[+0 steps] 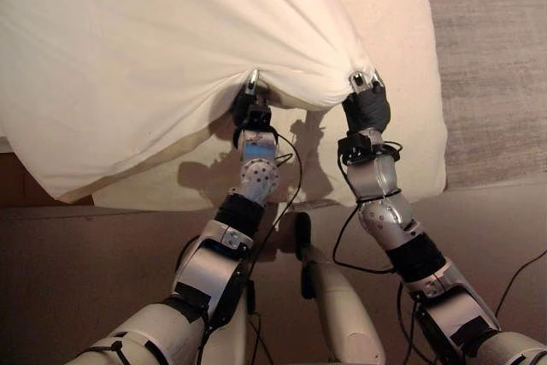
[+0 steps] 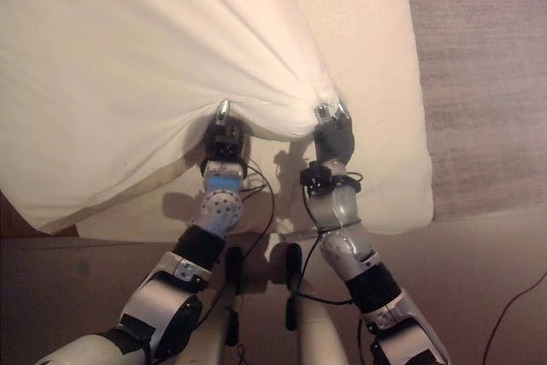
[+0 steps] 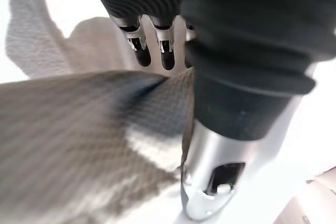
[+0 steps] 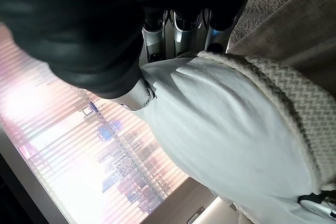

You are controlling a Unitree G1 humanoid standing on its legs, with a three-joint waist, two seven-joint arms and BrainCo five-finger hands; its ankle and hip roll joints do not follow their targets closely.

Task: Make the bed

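**Sheet lifted at the near edge of the bed**

We have the white sheet [image 1: 162, 57] gathered at one point along its near hem; our left hand [image 1: 250, 108] has its fingers spread open against the cloth, and our right hand [image 1: 366, 102] pinches a bunch of hem beside it, folds fanning from each hand; the right wrist view shows the fabric bunched against the palm.

The sheet hangs raised over the near edge of the mattress [image 1: 402, 74], its bulk spreading toward the far left corner; a strip of bare mattress shows below and to the right of it; a grey carpet [image 1: 496, 57] lies past the right edge.

We judge this the spreading step; next we would carry the hem out so the cloth settles flat, keeping both hands level so it does not skew.

The sheet's long axis seems to run from the near right toward the far left, though its far end is hidden.
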